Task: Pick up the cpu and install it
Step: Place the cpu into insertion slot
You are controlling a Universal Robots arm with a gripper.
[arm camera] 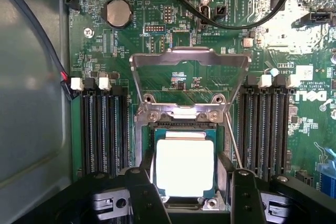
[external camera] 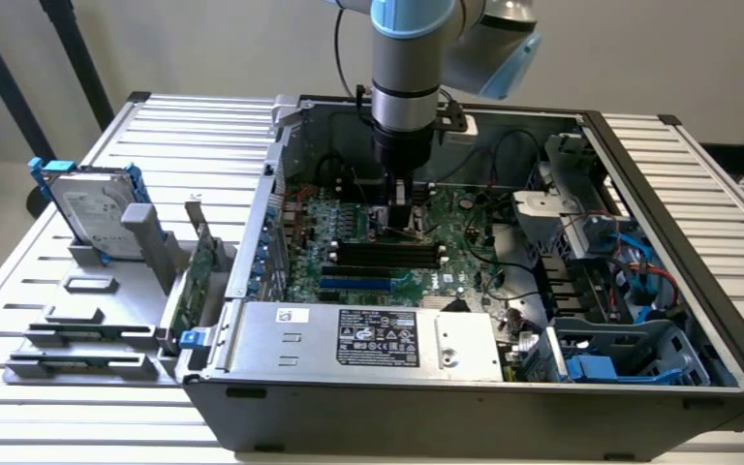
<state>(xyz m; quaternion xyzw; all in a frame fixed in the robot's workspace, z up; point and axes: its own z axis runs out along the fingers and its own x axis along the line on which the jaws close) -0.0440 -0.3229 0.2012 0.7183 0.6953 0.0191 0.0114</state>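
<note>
My gripper (arm camera: 193, 184) straddles the cpu (arm camera: 185, 166) (gripping or not, I can't tell); likely light, stiff, fragile; take its edges.

**Arm** (external camera: 406, 48): cylindrical link, matt silver-grey, encircled by one narrow black band; the section below the band is bright silver-grey.
**Joint cap** (external camera: 517, 66): rounded, light blue, fitted to a grey housing.
**Cable** (external camera: 338, 48): thin, black, routed alongside the link.
**Bracket** (external camera: 453, 123): black, fixed at the flange.
**Gripper** (external camera: 402, 215): black throughout.
**Fingers** (arm camera: 140, 195): two, black, blocky (wrist view), with small silver screw heads (arm camera: 244, 172) on their faces and grey insets in the body behind.
</note>
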